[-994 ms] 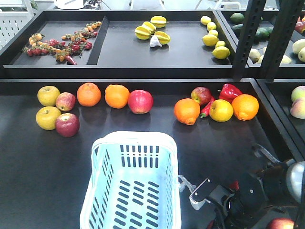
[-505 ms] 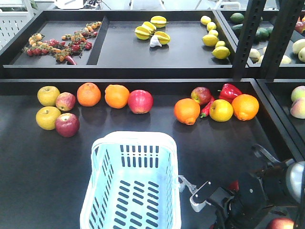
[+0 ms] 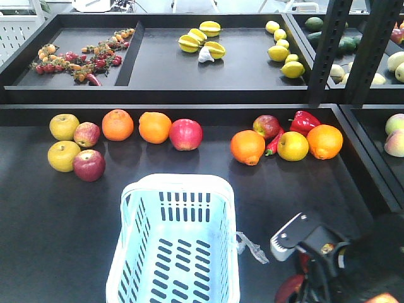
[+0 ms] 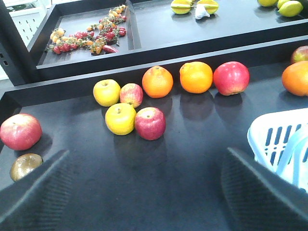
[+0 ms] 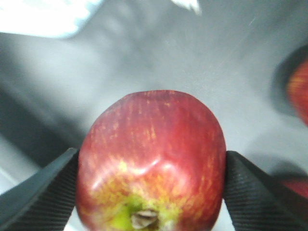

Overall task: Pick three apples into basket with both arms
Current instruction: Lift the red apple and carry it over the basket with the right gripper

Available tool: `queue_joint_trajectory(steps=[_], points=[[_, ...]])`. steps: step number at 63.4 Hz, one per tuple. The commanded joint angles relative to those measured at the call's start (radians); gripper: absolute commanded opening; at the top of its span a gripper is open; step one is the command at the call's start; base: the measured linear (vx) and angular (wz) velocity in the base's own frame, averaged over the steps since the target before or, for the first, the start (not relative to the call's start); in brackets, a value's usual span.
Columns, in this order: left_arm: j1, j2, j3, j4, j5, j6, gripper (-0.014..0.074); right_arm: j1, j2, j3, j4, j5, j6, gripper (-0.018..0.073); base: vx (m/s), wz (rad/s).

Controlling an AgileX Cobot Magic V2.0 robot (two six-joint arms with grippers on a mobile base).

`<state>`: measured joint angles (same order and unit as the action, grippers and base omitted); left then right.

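Since the frames just before, the right arm [image 3: 366, 259] has swung and lifted by the basket's [image 3: 173, 183] near right corner. Its light grey plate [image 3: 291, 235] now sits higher and further from the basket, and a red apple [image 3: 290, 289] now shows plainly below it.

Seen from the right wrist, the right gripper [image 5: 151, 166] is clamped on that apple. One ribbed black finger [image 5: 38, 187] presses each side, the stem end faces the camera, and the table beneath is blurred. I judge this to be the first apple picked and off the surface, ready to be carried over the rim.

The basket itself has not moved and holds nothing yet, so all three apples are still owed.

Left of the basket, the left gripper [image 4: 149, 202] hangs with its fingers spread wide and nothing between them. It faces a dark red apple [image 4: 150, 123] touching a yellow apple [image 4: 120, 118]. The fruit row beyond the basket lies unchanged.
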<state>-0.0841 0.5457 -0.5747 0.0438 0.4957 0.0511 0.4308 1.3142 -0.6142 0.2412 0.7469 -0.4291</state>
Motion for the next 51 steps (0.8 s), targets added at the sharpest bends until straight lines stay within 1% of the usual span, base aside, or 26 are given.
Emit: queue_joint_trajectory(steps=[1, 10, 16, 26, 30, 34, 36, 37, 46, 51], points=[[0.003, 0.005, -0.024, -0.001, -0.066, -0.004, 0.0593, -0.001, -0.134, -0.019, 0.058, 0.024, 0.001, 0.0256, 0.0, 0.0], [0.003, 0.005, -0.024, -0.001, -0.066, -0.004, 0.0593, -0.001, -0.262, -0.019, 0.195, 0.003, -0.034, 0.0256, 0.0, 0.0], [0.003, 0.005, -0.024, -0.001, -0.066, -0.004, 0.0593, -0.001, -0.314, -0.019, 0.317, -0.037, -0.125, 0.0256, 0.0, 0.0], [0.003, 0.005, -0.024, -0.001, -0.066, -0.004, 0.0593, -0.001, -0.316, -0.019, 0.534, -0.08, -0.381, 0.0256, 0.0, 0.0], [0.003, 0.005, -0.024, -0.001, -0.066, -0.004, 0.0593, -0.001, -0.299, -0.019, 0.644, -0.095, -0.492, 0.0256, 0.0, 0.0], [0.003, 0.005, -0.024, -0.001, -0.066, -0.004, 0.0593, -0.001, -0.27, -0.019, 0.742, -0.11, -0.597, 0.0256, 0.0, 0.0], [0.003, 0.005, -0.024, -0.001, -0.066, -0.004, 0.0593, -0.001, -0.251, -0.019, 0.795, -0.114, -0.665, 0.0256, 0.0, 0.0], [0.003, 0.005, -0.024, -0.001, -0.066, -0.004, 0.0593, -0.001, -0.247, -0.019, 0.806, -0.114, -0.677, 0.0256, 0.0, 0.0], [0.003, 0.005, -0.024, -0.001, -0.066, -0.004, 0.0593, -0.001, -0.144, -0.019, 1.042, -0.116, -0.9, 0.0256, 0.0, 0.0], [0.003, 0.005, -0.024, -0.001, -0.066, -0.004, 0.0593, -0.001, -0.09, -0.019, 1.157, -0.106, -1.022, 0.0256, 0.0, 0.0]])
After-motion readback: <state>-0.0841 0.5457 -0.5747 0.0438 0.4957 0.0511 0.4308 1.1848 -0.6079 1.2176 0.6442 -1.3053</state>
